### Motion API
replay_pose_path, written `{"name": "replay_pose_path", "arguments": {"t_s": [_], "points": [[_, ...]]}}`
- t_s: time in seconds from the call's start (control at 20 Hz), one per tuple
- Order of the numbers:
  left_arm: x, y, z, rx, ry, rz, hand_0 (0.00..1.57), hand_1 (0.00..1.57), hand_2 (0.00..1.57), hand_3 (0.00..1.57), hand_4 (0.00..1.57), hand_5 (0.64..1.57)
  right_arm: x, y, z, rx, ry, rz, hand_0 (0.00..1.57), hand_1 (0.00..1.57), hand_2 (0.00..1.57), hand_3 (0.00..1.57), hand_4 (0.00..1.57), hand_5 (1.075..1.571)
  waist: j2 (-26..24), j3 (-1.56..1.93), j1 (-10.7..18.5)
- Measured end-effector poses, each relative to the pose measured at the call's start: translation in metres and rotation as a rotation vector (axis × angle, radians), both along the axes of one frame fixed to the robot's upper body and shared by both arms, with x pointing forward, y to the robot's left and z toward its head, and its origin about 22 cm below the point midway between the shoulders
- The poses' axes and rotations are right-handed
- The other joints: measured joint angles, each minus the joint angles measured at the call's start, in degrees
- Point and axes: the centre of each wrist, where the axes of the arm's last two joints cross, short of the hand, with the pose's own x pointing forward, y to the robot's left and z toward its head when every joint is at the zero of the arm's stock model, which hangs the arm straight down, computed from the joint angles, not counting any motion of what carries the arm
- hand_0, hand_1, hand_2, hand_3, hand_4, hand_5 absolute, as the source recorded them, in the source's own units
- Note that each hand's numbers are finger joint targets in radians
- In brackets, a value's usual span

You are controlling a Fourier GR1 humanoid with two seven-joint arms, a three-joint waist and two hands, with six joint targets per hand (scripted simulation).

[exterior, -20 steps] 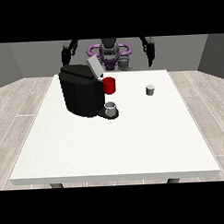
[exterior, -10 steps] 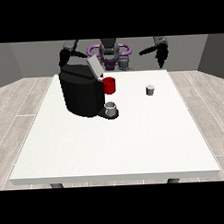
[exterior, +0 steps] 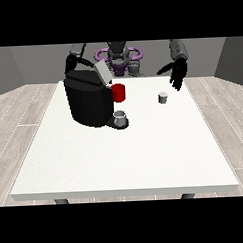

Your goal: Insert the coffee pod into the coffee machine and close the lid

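Since half a second ago the hand at the view's right [exterior: 177,72], fingers relaxed apart, has dropped toward the coffee pod [exterior: 163,97] near the table's [exterior: 120,158] far edge; it should descend toward the view's left, then pinch

i can read no text, label, brand, number or sign anywhere here: none on the coffee machine [exterior: 90,101], none on the coffee pod [exterior: 163,97], none on the red part [exterior: 118,92] at the machine's side, none on the cup [exterior: 121,117] under its spout, and none on the white table [exterior: 125,158].
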Motion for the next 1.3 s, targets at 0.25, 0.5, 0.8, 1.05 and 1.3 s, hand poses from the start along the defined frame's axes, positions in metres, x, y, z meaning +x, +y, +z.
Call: {"name": "replay_pose_path", "arguments": {"t_s": [0.25, 0.5, 0.8, 1.05, 1.3], "points": [[0.010, 0.013, -0.009, 0.065, 0.042, -0.010, 0.00, 0.00, 0.00, 0.00, 0.00, 1.571, 0.003, 0.014, 0.003, 0.011, 0.012, -0.002, 0.00, 0.00, 0.00, 0.00, 0.00, 1.571, 1.9, -0.02, -0.3], [0.026, 0.007, -0.012, 0.140, 0.037, -0.006, 0.26, 0.26, 0.59, 0.25, 0.00, 1.571, 0.012, 0.014, -0.004, 0.017, 0.026, -0.007, 0.00, 0.00, 0.00, 0.00, 0.00, 1.571, 3.6, 0.00, 0.1], [0.040, -0.014, -0.026, 0.216, -0.039, -0.015, 0.89, 0.89, 0.96, 0.82, 0.38, 1.571, 0.025, 0.018, -0.003, 0.029, 0.055, -0.005, 0.00, 0.00, 0.00, 0.00, 0.00, 1.571, 4.5, 0.01, 0.7], [0.045, -0.024, -0.030, 0.335, -0.083, -0.056, 0.92, 0.92, 1.02, 0.84, 0.41, 1.571, 0.029, 0.017, -0.012, 0.021, 0.070, 0.001, 0.00, 0.00, 0.00, 0.00, 0.00, 1.571, 4.6, 0.01, 1.1], [0.048, -0.025, -0.037, 0.460, -0.040, -0.090, 0.91, 0.91, 1.04, 0.89, 0.33, 1.571, 0.033, 0.021, -0.013, 0.004, 0.099, 0.017, 0.00, 0.00, 0.00, 0.00, 0.00, 1.571, 4.3, 0.02, 0.5]]}}
